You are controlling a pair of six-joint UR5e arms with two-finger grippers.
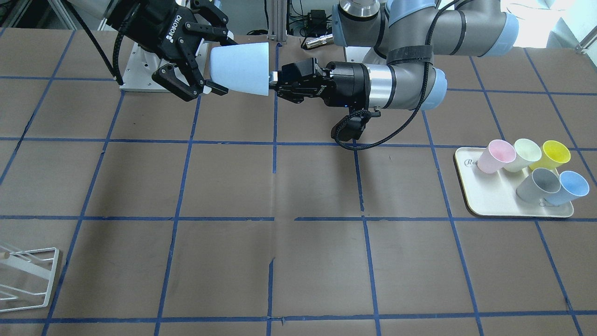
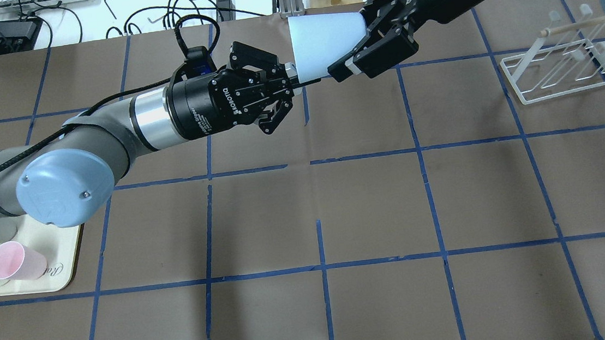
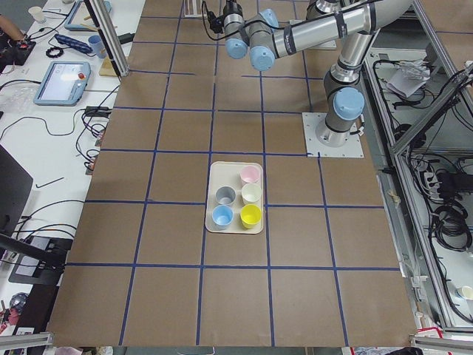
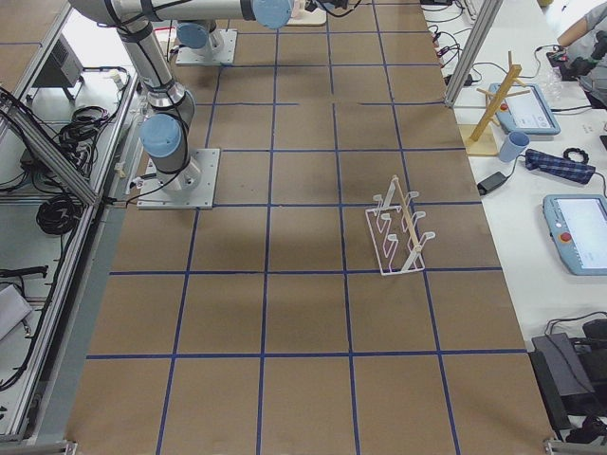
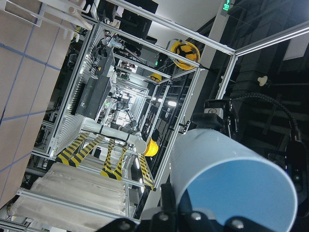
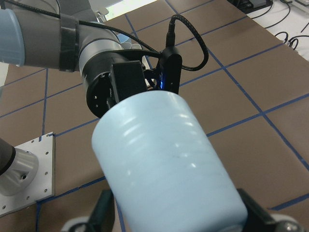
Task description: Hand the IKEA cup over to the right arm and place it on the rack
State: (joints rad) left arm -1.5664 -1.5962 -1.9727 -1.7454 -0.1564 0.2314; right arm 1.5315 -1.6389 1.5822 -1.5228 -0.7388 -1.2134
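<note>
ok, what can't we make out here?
- Right claw grip: pads flank the IKEA cup in the front view; they aren't pressing yet.
- Rack: cut off by the front view's left edge.
- Tray: left arm covers part of it overhead.
- Handover: beyond the top edge in both side views.
</note>
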